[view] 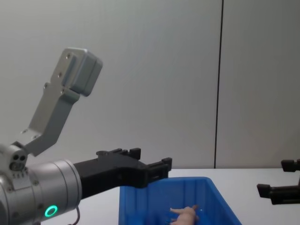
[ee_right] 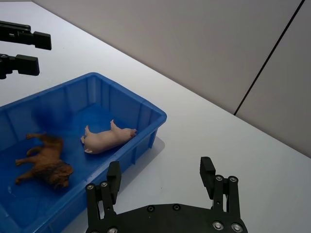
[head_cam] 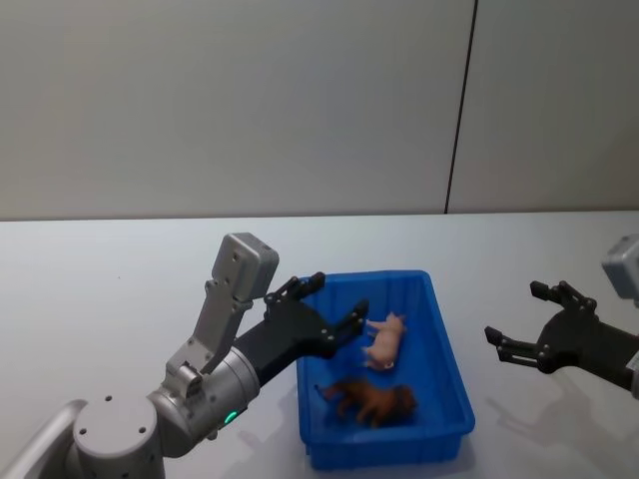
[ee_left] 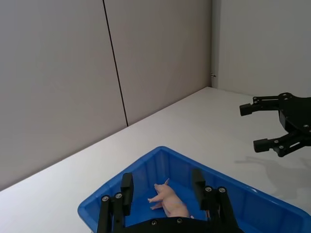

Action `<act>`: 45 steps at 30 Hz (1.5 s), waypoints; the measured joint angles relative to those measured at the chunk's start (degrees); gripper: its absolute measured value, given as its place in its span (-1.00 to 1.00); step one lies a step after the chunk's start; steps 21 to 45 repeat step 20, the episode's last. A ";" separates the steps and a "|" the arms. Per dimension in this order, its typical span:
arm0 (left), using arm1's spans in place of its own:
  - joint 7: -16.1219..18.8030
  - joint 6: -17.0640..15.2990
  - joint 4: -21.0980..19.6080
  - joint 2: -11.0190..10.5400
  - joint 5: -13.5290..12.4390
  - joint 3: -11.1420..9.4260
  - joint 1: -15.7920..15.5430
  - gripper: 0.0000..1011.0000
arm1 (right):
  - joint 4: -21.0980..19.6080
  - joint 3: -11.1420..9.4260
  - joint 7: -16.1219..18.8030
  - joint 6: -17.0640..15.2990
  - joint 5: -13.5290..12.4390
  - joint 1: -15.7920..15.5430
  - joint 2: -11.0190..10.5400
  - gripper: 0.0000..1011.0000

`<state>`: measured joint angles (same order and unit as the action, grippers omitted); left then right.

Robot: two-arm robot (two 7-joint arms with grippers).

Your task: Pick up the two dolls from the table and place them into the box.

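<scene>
Inside the blue box (head_cam: 454,384) lie 2 toy animals. The pink doll (head_cam: 384,341) rests on its side on the box floor toward the far half, its snout pointing away from the robot and its stubby legs sticking out sideways. Nearer the robot, also on the floor of the box, lies a brown doll (head_cam: 373,399) shaped like a lion with a darker mane, likewise on its side. The 2 figures are near each other but do not touch. In the right wrist view the pink doll (ee_right: 107,138) sits close to the box's long wall and the brown one (ee_right: 44,166) lies beside it.

The box stands on the white table (head_cam: 100,289), its long sides running away from the robot.

The left gripper (head_cam: 318,304) hovers over the box's left rim and far-left corner, its black fingers (head_cam: 351,321) spread wide and holding nothing; in its own wrist view the pink doll (ee_left: 168,200) shows between the 2 fingers, lower down in the box (ee_left: 150,165).

The right gripper (head_cam: 529,321) hangs above the bare table, well apart from the box on its right side, fingers wide apart and empty.
</scene>
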<state>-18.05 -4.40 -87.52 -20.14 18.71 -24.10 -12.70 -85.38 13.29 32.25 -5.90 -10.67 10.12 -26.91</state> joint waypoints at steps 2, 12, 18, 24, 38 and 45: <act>-0.20 0.31 0.00 0.03 -0.15 -0.01 -0.10 0.51 | 0.00 0.00 0.00 0.00 0.00 0.00 0.00 0.98; -0.27 3.44 -1.55 -2.03 -0.55 1.64 0.34 0.98 | 0.00 0.00 0.00 0.00 0.00 0.00 0.00 0.98; 0.57 4.96 -2.89 -3.77 -0.04 3.01 1.06 0.98 | 0.00 0.00 0.00 0.00 0.00 0.00 0.00 0.98; 0.88 5.48 -3.34 -4.33 0.17 3.46 1.30 0.98 | 0.00 0.00 0.00 0.00 0.00 0.00 0.00 0.98; 0.88 5.48 -3.34 -4.33 0.17 3.46 1.30 0.98 | 0.00 0.00 0.00 0.00 0.00 0.00 0.00 0.98; 0.88 5.48 -3.34 -4.33 0.17 3.46 1.30 0.98 | 0.00 0.00 0.00 0.00 0.00 0.00 0.00 0.98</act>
